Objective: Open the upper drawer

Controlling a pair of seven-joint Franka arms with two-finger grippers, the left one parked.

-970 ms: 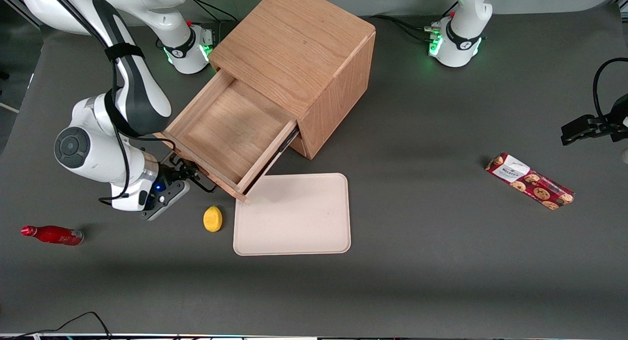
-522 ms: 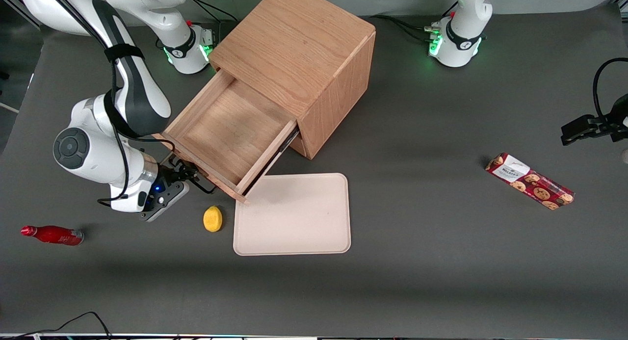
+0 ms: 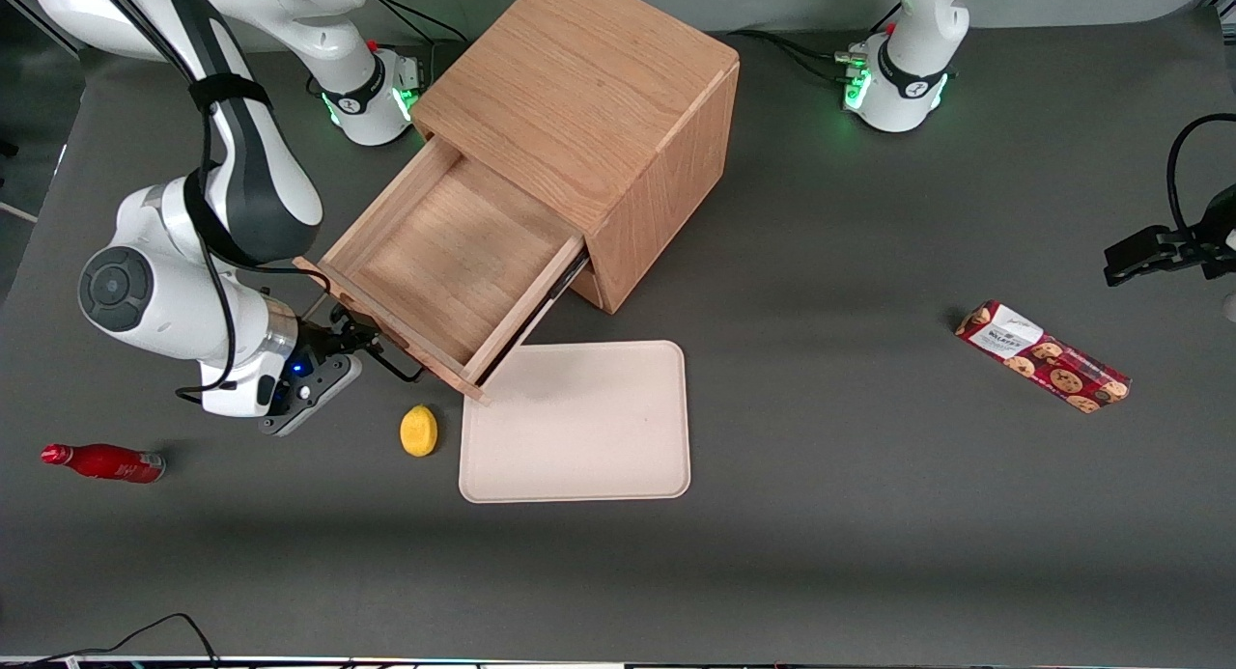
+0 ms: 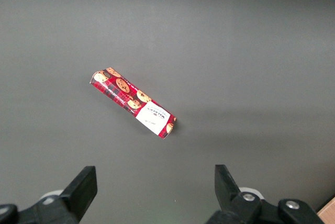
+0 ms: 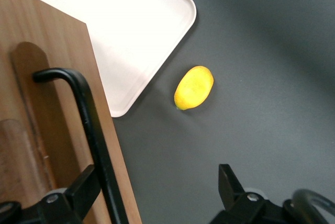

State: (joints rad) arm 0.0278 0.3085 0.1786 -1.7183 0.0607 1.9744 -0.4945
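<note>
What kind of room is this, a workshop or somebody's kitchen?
Most likely a robot test lab, not a kitchen. A grey-covered table holds an odd mix: a wooden cabinet with its upper drawer pulled out, a lemon, a tray. The arm's pincer, open, sits at the drawer's handle.

Dark grey matte table (image 3: 869,553), pale wall strip above it, soft even overhead light
</note>
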